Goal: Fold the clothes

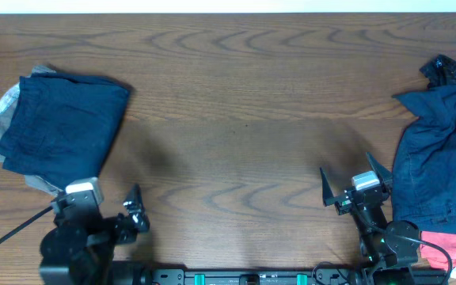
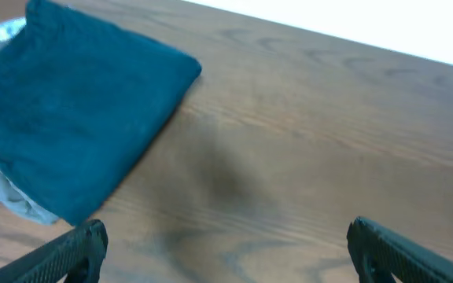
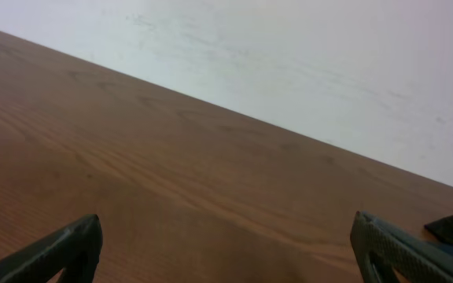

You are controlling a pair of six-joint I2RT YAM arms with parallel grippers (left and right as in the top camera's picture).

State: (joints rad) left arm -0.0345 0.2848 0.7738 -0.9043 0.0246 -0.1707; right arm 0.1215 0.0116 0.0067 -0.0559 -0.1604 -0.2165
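Left hand [image 1: 137, 210]: near edge of the desk [image 1: 236, 158], left side. Fingers spread, nothing between them.
Right hand [image 1: 347, 176]: near edge, right side. Fingers likewise spread and empty, pointing toward the far edge.
Red garment [image 1: 448, 247]: near right corner, beside the right arm's base.
Navy heap [image 1: 440, 150]: right edge, rumpled. Judged to be unfolded stock awaiting work.
Navy shorts [image 1: 63, 119]: left edge, squared off atop a grey garment [image 1: 5, 107]. Judged to be the finished stack.
Middle of desk: bare wood, probably kept as folding ground.
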